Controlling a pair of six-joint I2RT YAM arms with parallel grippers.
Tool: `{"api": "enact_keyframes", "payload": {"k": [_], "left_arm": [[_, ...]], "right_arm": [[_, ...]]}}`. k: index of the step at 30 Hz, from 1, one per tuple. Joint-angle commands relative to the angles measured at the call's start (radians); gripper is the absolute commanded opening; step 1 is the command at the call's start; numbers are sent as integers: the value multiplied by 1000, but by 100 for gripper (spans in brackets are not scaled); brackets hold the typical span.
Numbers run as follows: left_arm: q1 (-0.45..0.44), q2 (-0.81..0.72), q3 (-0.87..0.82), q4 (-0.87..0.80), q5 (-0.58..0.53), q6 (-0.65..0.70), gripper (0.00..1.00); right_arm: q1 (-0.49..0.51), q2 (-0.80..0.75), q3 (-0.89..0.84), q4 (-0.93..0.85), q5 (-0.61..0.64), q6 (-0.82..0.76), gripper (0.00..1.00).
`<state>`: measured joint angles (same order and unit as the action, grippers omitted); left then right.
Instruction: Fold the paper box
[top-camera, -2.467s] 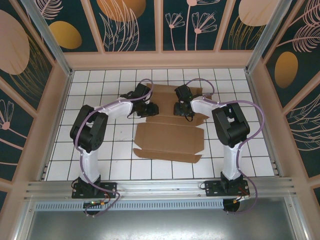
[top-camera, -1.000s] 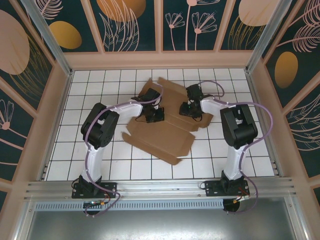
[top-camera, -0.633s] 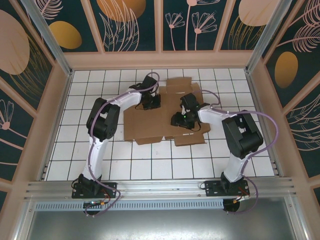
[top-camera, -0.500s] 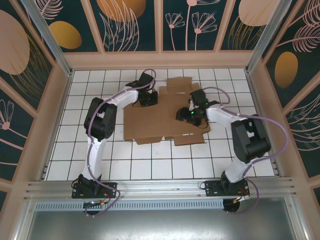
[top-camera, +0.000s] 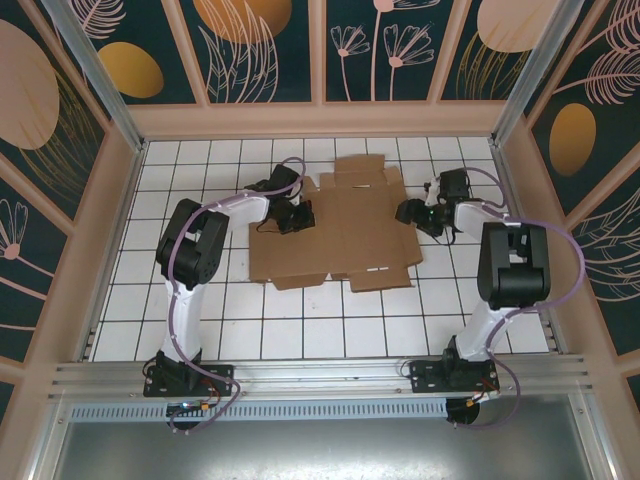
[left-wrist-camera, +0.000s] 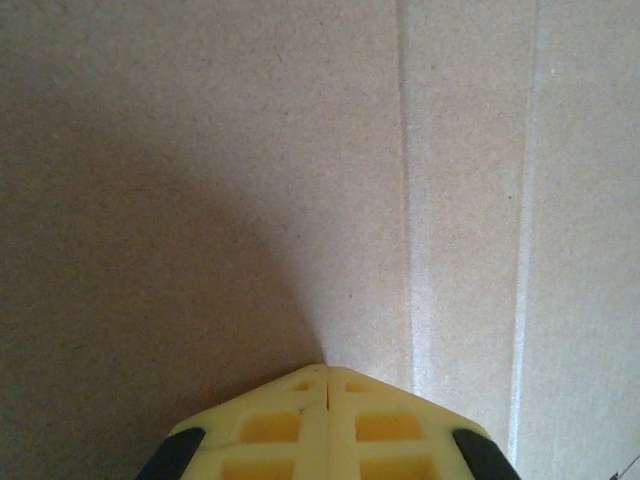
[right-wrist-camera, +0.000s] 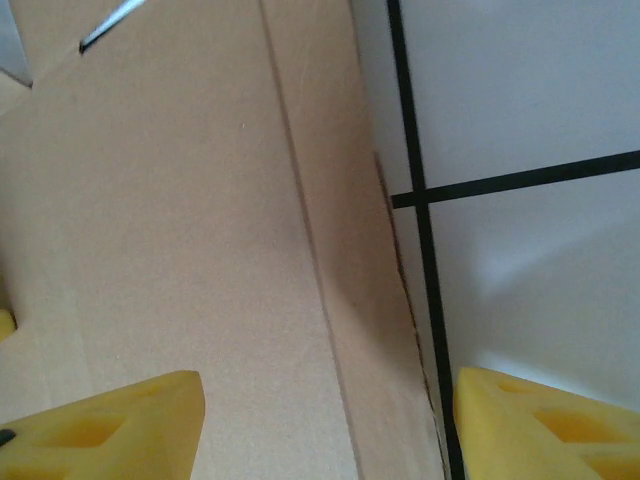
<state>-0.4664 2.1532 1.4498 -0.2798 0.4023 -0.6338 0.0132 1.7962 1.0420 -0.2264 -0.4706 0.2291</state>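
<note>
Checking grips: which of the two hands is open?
The right hand, at the paper box's right edge: its fingers stand apart, while the left hand's are pressed together.

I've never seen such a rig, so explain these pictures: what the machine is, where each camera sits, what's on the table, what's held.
These are two robot arms bolted side by side at the near edge, each ending in a two-finger gripper. The overhead view looks down from behind them; the other two come from cameras on the wrists, showing yellow fingertips. On the white tiled table lies the paper box, a flat, unfolded brown cardboard sheet. The left gripper is shut, pointing at the sheet. The right gripper is open at the sheet's right edge. Neither holds anything.
</note>
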Motion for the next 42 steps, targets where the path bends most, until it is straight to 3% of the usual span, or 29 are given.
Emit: {"api": "enact_keyframes", "payload": {"k": [1, 12, 15, 22, 26, 30, 36, 42], "left_arm": [[-5, 17, -42, -7, 0, 4, 0], [18, 10, -53, -53, -46, 43, 0], [28, 8, -57, -66, -58, 56, 0], [41, 7, -76, -82, -77, 81, 0], [42, 29, -81, -81, -62, 86, 0], [43, 41, -91, -77, -54, 92, 0], [45, 42, -117, -45, -13, 94, 0], [46, 42, -138, -11, 56, 95, 0]], "right_arm": [[-36, 54, 45, -1, -128, -56, 64], [-29, 92, -75, 58, -404, -26, 45], [-30, 98, -94, 62, -391, -29, 43], [-30, 109, -50, -18, -194, -44, 35], [-14, 181, -53, 1, -286, -22, 34], [-3, 215, -69, 39, -342, -1, 21], [-70, 154, -165, 165, -443, 92, 7], [-84, 123, -270, 379, -635, 241, 8]]}}
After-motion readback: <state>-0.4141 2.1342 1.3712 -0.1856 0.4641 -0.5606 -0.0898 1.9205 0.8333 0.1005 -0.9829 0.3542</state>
